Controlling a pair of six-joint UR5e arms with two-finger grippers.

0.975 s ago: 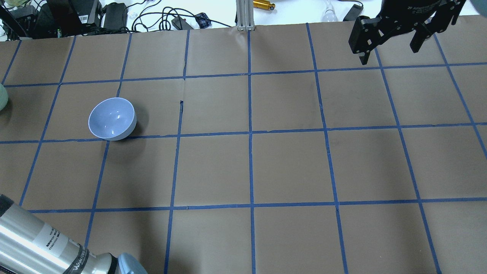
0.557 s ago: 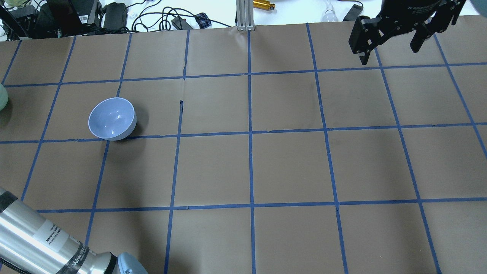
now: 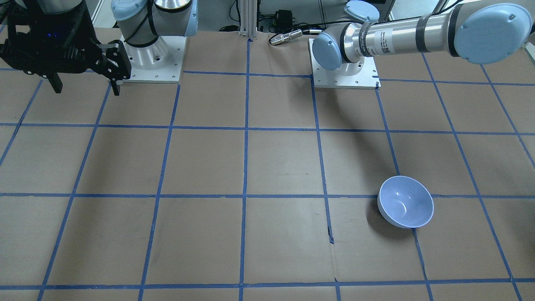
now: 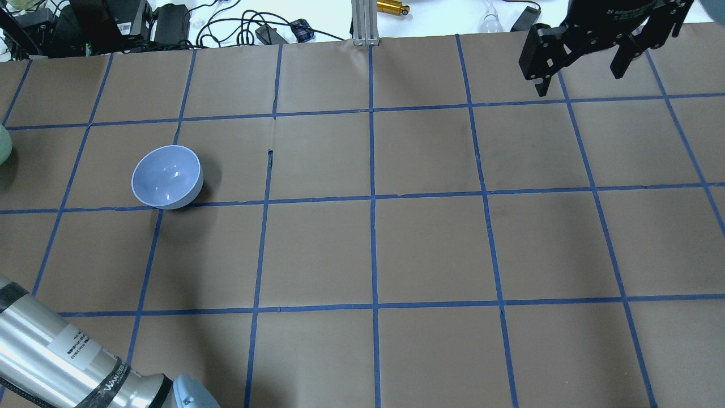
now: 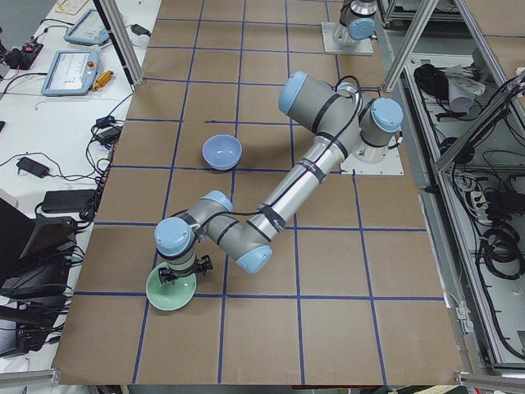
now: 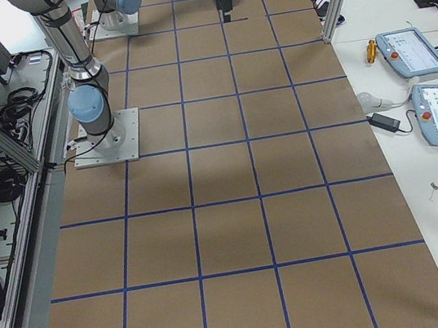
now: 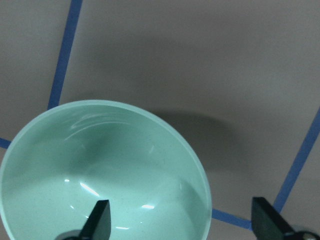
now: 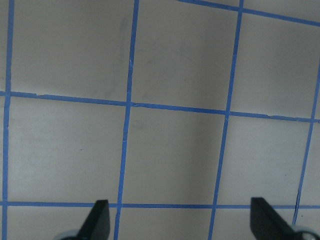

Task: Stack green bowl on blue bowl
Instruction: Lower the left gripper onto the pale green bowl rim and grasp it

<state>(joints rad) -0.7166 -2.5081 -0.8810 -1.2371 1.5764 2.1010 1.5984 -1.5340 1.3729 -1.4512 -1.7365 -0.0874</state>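
The green bowl (image 7: 100,175) stands upright on the table at its far left end; it also shows in the exterior left view (image 5: 171,293) and as a sliver in the overhead view (image 4: 3,144). My left gripper (image 7: 182,225) is open and low over it, one finger (image 7: 97,222) above the bowl's inside and the other outside its rim. The blue bowl (image 4: 167,177) stands empty and upright on the left half of the table, also in the front view (image 3: 405,201). My right gripper (image 4: 580,76) is open and empty, high over the far right corner.
Blue tape lines grid the brown table (image 4: 374,249). The left arm's silver link (image 4: 51,357) crosses the near left corner. An aluminium post (image 4: 365,22), cables and devices line the far edge. The arm bases (image 3: 345,75) stand on the robot's side.
The left arm's link has shifted slightly up in the overhead view. Both bowls and the right gripper have stayed put.
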